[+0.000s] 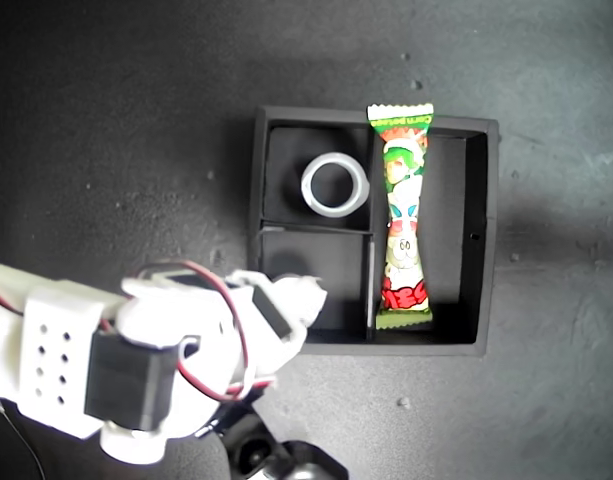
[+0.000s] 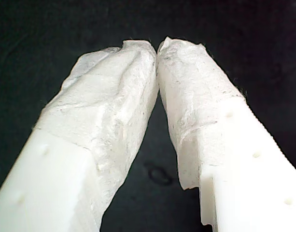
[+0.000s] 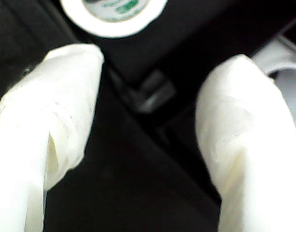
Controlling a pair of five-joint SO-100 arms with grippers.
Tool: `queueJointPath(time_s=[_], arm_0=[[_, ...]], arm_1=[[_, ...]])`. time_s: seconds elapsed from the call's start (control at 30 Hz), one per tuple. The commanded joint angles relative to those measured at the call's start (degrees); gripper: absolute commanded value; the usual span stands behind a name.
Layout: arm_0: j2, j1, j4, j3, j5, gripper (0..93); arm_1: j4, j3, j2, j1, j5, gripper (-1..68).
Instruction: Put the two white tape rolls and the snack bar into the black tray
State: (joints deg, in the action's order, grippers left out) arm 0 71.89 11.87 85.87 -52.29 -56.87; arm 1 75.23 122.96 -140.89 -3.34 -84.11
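The black tray point(image 1: 483, 230) lies right of centre in the exterior view. One white tape roll point(image 1: 308, 186) sits in its upper small compartment. The snack bar point(image 1: 404, 220) lies lengthwise in the long compartment, along the divider. My second gripper point(image 1: 291, 300) hovers over the lower small compartment and hides part of it. In its wrist view the second gripper point(image 3: 157, 58) is open and empty above a tray divider point(image 3: 152, 92). A tape roll point(image 3: 114, 30) lies ahead of it, and another white ring point(image 3: 288, 72) peeks from behind one finger. My first gripper point(image 2: 157, 46) is shut, empty, over black mat.
A black mat point(image 1: 116, 120) covers the table around the tray. The second arm's white body point(image 1: 76, 350), with red and black wires, fills the exterior view's lower left. A dark rounded part point(image 1: 276, 460) sits at the exterior view's bottom edge.
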Motion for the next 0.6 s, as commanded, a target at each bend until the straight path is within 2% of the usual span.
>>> queueJointPath(time_s=[0.0, 0.23, 0.4, 0.57], arm_0=[[14.59, -1.58, 0.18, -11.60, -2.11, 2.0], [39.64, -4.92, -5.36, -41.92, -5.01, 0.1], [59.77, -6.77, -13.10, -65.21, -6.94, 0.0], [74.62, -6.77, -19.51, -82.79, -8.96, 0.0]], arm_1=[[0.35, 3.96, -6.33, 0.97, -1.32, -0.5], [-0.79, 19.42, -21.09, 0.79, -2.90, -0.5], [-1.32, 30.59, -32.61, 0.88, -3.43, -0.5], [-2.20, 36.12, -34.98, 0.62, -1.14, -0.6]])
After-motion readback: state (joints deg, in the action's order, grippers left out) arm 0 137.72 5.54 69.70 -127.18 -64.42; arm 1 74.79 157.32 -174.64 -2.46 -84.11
